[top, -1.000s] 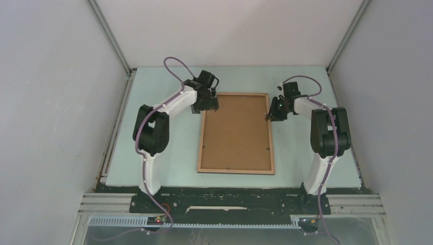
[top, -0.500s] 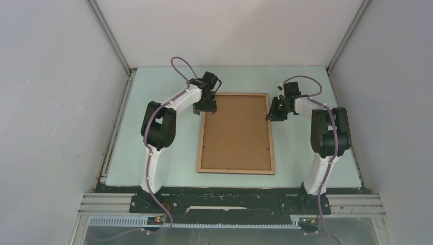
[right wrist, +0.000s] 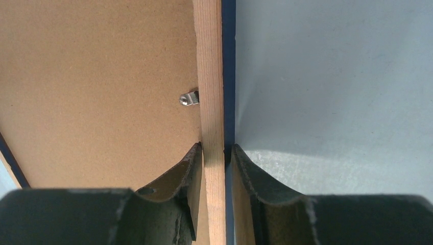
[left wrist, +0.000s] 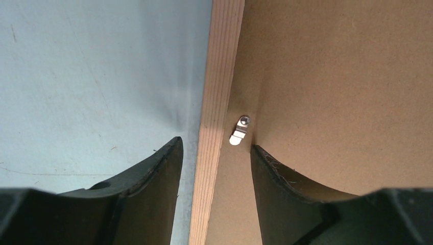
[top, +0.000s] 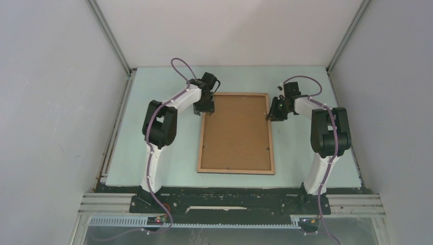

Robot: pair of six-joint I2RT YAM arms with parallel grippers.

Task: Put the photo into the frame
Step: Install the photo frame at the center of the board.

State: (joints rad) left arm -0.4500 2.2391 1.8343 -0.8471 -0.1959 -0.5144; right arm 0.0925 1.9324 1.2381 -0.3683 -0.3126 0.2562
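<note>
The frame (top: 200,148) lies face down on the table, wood-brown rails up, with the brown backing board (top: 236,132) set in it. The photo is hidden. My left gripper (top: 206,108) is open and straddles the left rail (left wrist: 217,92) near the far corner, one finger over the table and one over the backing board (left wrist: 347,76) beside a metal clip (left wrist: 239,131). My right gripper (top: 272,114) is shut on the right rail (right wrist: 209,61), just below another clip (right wrist: 189,98). The rail's navy edge (right wrist: 228,76) shows on the outer side.
The pale green table (top: 153,148) is walled by grey panels on three sides. More small clips sit along the frame's inner edges (top: 267,149). The black arm-base rail (top: 230,196) runs along the near edge.
My left arm's elbow has swung right and its gripper has come down over the frame's left rail. The right arm and the frame have not moved.
</note>
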